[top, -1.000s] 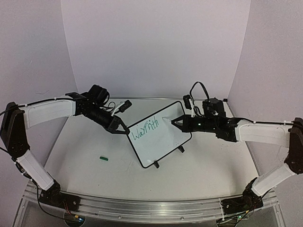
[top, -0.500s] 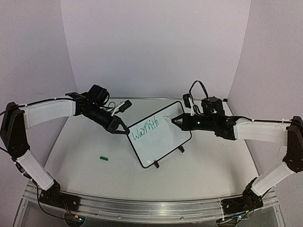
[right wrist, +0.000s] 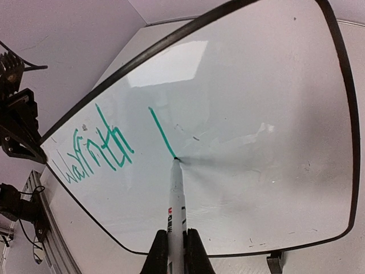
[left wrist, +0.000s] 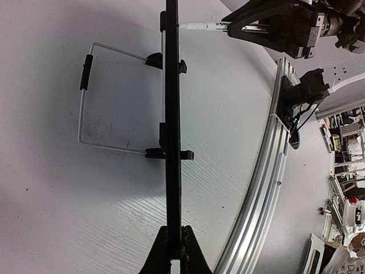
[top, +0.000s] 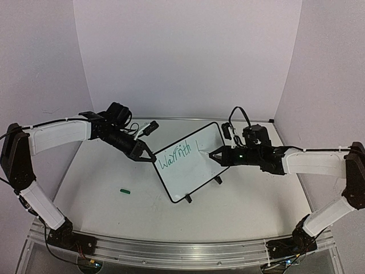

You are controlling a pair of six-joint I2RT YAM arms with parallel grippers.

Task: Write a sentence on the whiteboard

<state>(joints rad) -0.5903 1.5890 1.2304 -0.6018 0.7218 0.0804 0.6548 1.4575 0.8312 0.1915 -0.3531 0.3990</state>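
Right wrist: marker (right wrist: 175, 205) tip on whiteboard (right wrist: 268, 91), at green stroke (right wrist: 161, 132) end.

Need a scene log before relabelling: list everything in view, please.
whiteboard: one, white with black frame, mid-table, green writing on it
marker: one, white, tip on the whiteboard
small green piece: one, green, table left of the whiteboard
wire stand: one, silver and black, behind the whiteboard
table: one, white, under everything
left pincer: one, black, shut on the whiteboard's edge
right pincer: one, black, shut on the marker
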